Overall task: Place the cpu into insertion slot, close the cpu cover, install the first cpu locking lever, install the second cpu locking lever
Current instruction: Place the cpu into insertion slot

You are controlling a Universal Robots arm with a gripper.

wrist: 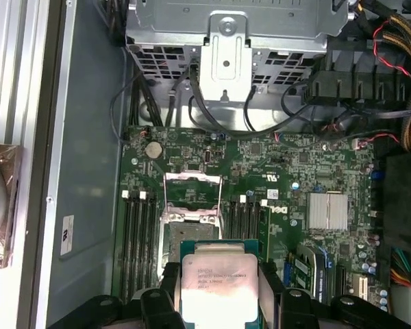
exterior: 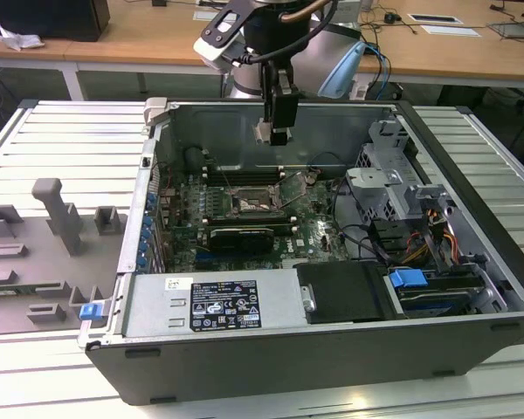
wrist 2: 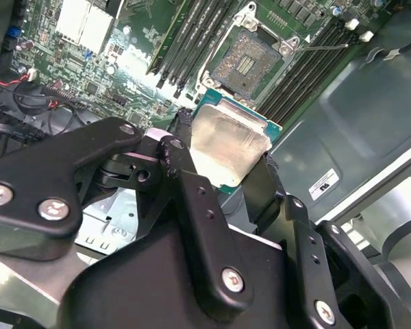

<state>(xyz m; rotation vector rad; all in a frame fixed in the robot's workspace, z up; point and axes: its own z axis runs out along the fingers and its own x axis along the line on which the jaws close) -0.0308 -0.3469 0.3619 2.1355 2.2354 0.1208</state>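
My gripper (exterior: 274, 133) hangs inside the open computer case, above the green motherboard (exterior: 314, 231). It is shut on the cpu (wrist: 219, 282), a flat square chip with a silver-grey top and green edge, held by two opposite sides between the black fingers (wrist 2: 181, 130). In the second wrist view the cpu (wrist 2: 227, 147) sits just off the insertion slot (wrist 2: 250, 58), whose dark centre lies uncovered. In the first wrist view the insertion slot (wrist: 185, 236) is partly behind the cpu, and the cpu cover (wrist: 192, 188) stands flipped open beyond it. A thin locking lever (wrist 2: 322, 46) sticks out beside the socket.
Long black memory slots (wrist: 140, 240) flank the socket on both sides. A black-labelled power supply box (exterior: 218, 301) fills the case's front, a metal drive cage (exterior: 384, 183) with cables stands on the exterior view's right. Grey fixtures (exterior: 57, 218) lie outside the case.
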